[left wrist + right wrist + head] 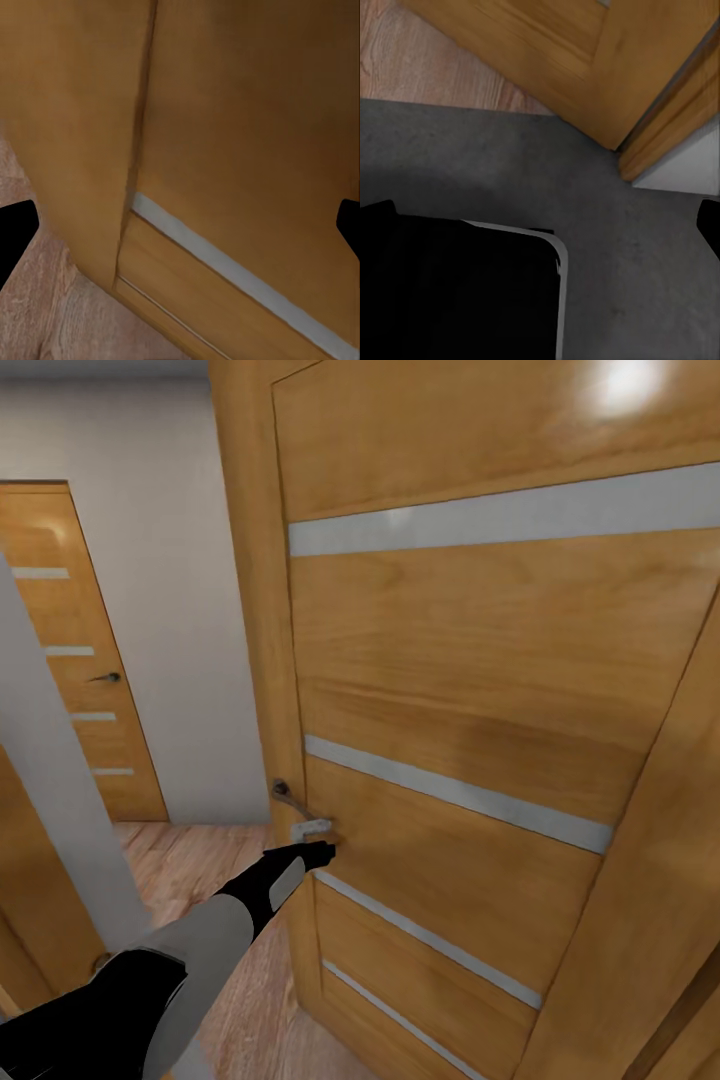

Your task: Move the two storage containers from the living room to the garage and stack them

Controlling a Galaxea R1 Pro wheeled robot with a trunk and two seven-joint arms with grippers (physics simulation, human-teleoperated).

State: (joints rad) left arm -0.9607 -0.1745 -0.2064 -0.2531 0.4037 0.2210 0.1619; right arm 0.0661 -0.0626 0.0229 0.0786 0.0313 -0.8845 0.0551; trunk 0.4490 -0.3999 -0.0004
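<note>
The left gripper [322,852] is stretched forward from the lower left of the head view, its black tip right against the edge of the wooden door [480,690], just under the metal lever handle [290,797]. From the head view I cannot tell how far the fingers are parted; the left wrist view shows them spread wide, one black fingertip [15,232] at each side of the picture with nothing between them but door panel and a grey inlay strip [225,266]. The right wrist view looks down instead: dark grey concrete floor [645,247], the door's bottom corner, a strip of light wood plank floor [427,64] beyond the threshold (and a black, grey-edged part of the robot's body below). The right gripper's [540,232] fingers also stand wide apart, holding nothing. Farther off in the head view a second door [80,660] stands shut in a pale wall [170,560].
</note>
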